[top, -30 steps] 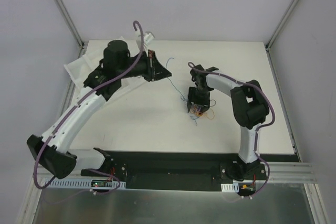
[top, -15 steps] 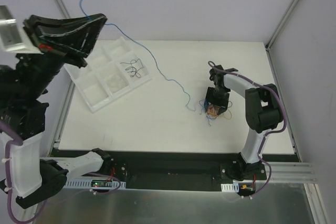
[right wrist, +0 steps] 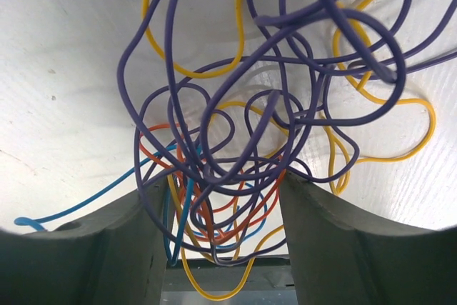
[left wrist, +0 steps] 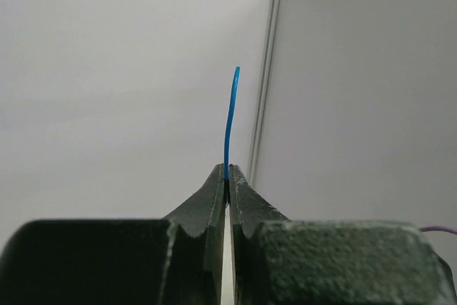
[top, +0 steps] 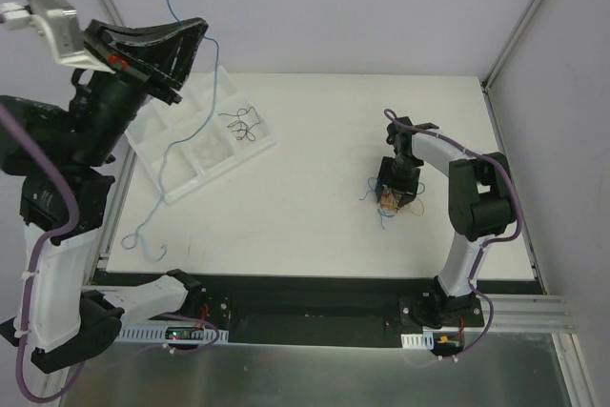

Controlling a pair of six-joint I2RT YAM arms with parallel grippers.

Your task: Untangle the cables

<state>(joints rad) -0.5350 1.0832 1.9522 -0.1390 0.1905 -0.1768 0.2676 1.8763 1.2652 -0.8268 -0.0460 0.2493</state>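
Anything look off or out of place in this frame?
Yes: the blue cable pinched in the raised left gripper dangles across the tray, its loose end curling at the left edge of the table. The tray also sits askew to that edge.

1. Blue wire (left wrist: 230,116): plain bright blue.
2. Tangle of wires (right wrist: 271,105): mostly purple strands, mixed with yellow, orange-red and blue ones.
3. Compartment tray (top: 186,178): plain white, holding thin black wires (top: 240,124).
4. Table (top: 286,221): plain white, unpatterned.
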